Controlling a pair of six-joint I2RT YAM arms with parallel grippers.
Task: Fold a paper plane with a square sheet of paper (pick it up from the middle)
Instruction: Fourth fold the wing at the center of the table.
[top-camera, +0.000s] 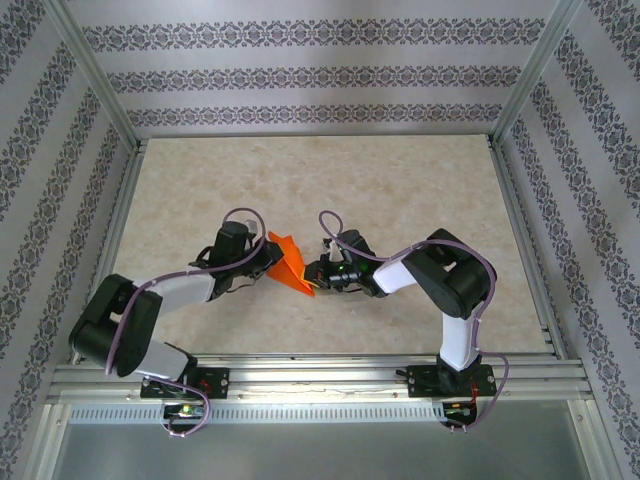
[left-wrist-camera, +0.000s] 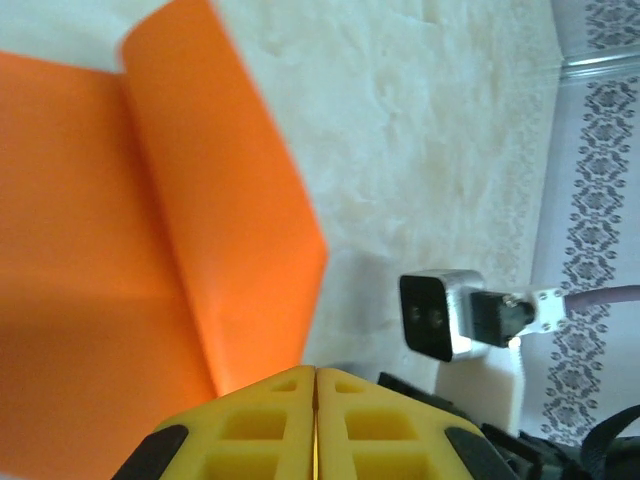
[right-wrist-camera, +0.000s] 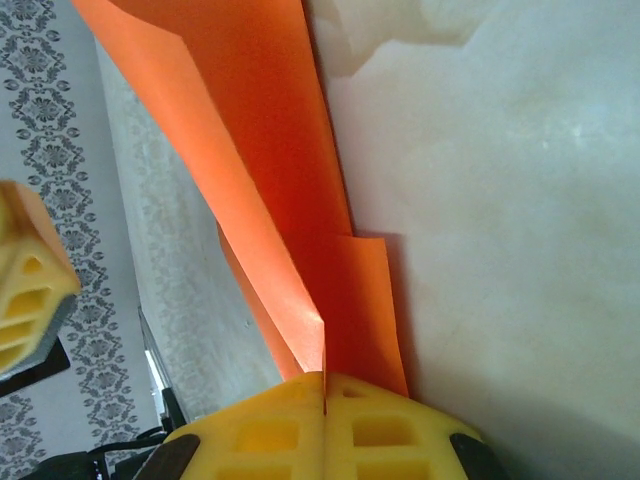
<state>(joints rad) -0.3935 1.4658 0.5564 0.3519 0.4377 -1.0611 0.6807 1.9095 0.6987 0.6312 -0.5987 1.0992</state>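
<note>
The square sheet of paper (top-camera: 288, 265), bright orange and folded along creases, lies between both grippers in the middle of the table. My left gripper (top-camera: 268, 262) is near its left edge. In the left wrist view the yellow fingertips (left-wrist-camera: 270, 420) are close together, and the orange paper (left-wrist-camera: 100, 250) spreads up and left from my left gripper (left-wrist-camera: 316, 372). My right gripper (top-camera: 312, 272) is shut on the paper's right side. In the right wrist view a folded layer of the paper (right-wrist-camera: 260, 150) runs straight into the seam of my right gripper (right-wrist-camera: 325, 378).
The marble-patterned table (top-camera: 400, 200) lies under the paper. Patterned walls and an aluminium frame (top-camera: 515, 200) enclose it. The right wrist camera (left-wrist-camera: 440, 315) sits close to my left gripper. A left finger (right-wrist-camera: 25, 290) shows at the left edge of the right wrist view.
</note>
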